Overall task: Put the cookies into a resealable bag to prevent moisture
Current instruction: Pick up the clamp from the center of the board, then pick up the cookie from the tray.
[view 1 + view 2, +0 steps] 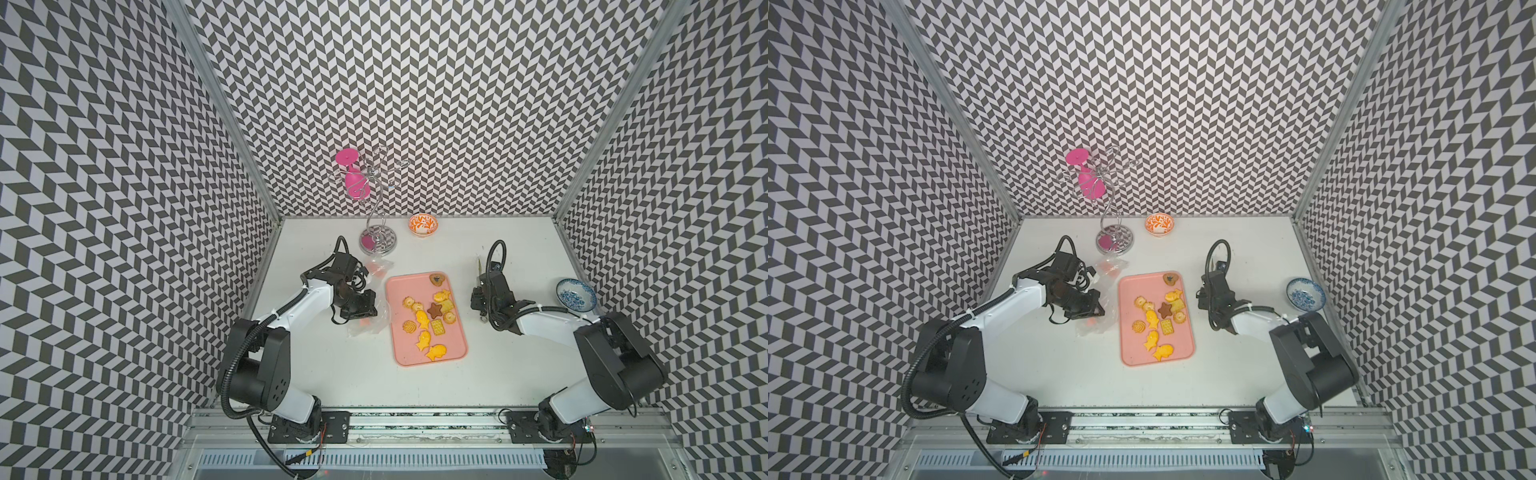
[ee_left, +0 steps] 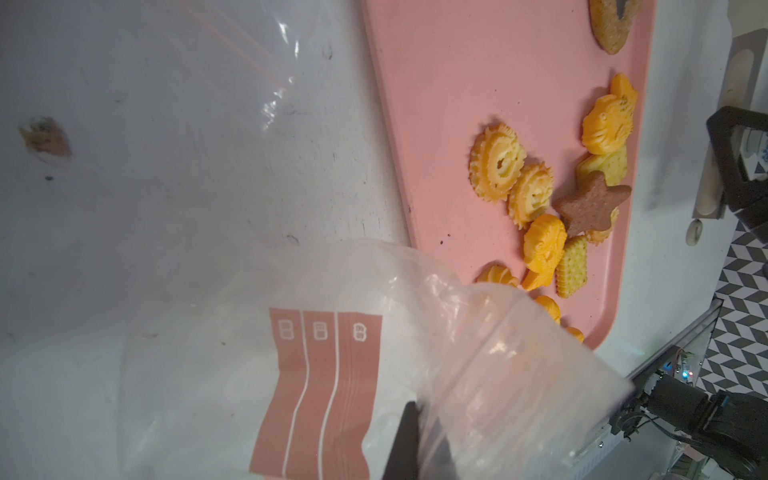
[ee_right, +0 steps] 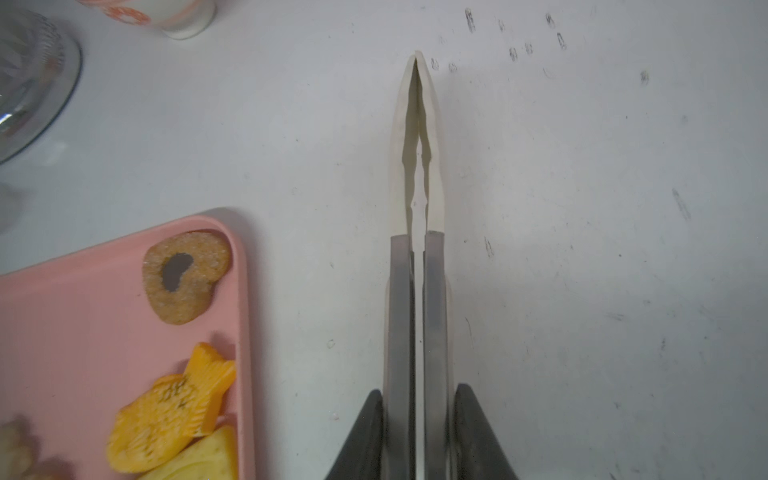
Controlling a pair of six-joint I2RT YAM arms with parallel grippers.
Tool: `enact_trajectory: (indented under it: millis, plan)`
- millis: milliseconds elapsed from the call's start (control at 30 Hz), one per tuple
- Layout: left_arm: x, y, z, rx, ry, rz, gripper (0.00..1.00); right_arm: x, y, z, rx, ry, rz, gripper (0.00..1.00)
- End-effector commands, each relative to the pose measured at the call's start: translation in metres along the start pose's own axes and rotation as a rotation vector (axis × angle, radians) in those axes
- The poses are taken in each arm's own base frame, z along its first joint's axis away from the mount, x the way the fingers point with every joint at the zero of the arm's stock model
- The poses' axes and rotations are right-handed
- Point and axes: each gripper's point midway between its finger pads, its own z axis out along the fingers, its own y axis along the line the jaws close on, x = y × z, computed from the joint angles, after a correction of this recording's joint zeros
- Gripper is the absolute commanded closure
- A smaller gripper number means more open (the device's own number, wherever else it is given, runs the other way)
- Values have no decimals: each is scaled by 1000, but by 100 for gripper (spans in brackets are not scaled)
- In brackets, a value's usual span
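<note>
Nearest us on the flat pink plastic tray (image 1: pixel 455 353), the small yellow-orange and brown cookies (image 1: pixel 428 322) sit loose, and I'd say none is bagged yet. Just off the tray's left edge, the left gripper (image 1: pixel 371 311) is clamped on the clear resealable plastic bag (image 2: pixel 316 374), whose mouth is slumped. Off the tray's far right corner, the right gripper (image 3: pixel 417 399) squeezes steel tongs with white tips (image 3: pixel 435 299). The tips meet on nothing. Ease that squeeze first, straddle one fish, and lift the bag's mouth open.

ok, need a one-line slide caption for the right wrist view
Right hand squeezes tongs closed over the table, beside the pink tray corner holding a heart cookie and a fish cookie.
</note>
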Motion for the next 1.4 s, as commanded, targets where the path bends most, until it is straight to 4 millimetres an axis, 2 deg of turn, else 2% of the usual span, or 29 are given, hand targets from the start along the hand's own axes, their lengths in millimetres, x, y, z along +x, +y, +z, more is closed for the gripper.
enact_trajectory:
  millis: [0, 133, 367, 600, 700, 800, 1000, 1133, 1233, 1367]
  plan:
    - [-10, -4, -5, 2, -21, 32, 100, -16, 14, -22, -91, -35, -75, 75]
    - [-11, -3, -2, 3, -12, 31, 100, -20, 26, -50, -179, -15, -176, 76]
    - [-14, -3, 0, 2, -9, 36, 100, -19, 58, -102, -413, 18, -475, 75]
    - [-15, -3, 1, 4, -8, 35, 100, 8, 75, -137, -604, 132, -596, 72]
    - [-15, -2, 2, 3, -8, 36, 100, 20, 79, -142, -652, 175, -576, 68]
    - [-14, -2, 2, 2, -4, 38, 100, 19, 85, -146, -680, 178, -540, 69]
    - [-12, -1, 2, 0, -1, 38, 100, 24, 79, -130, -601, 231, -505, 71]
    - [-11, 0, 4, 1, 2, 35, 100, 26, 78, -121, -525, 233, -498, 68]
    - [-11, 0, 5, 0, 4, 35, 100, 20, 75, -116, -462, 244, -480, 68]
    - [-12, 0, 7, 1, 11, 36, 100, 6, 89, -122, -505, 238, -372, 68]
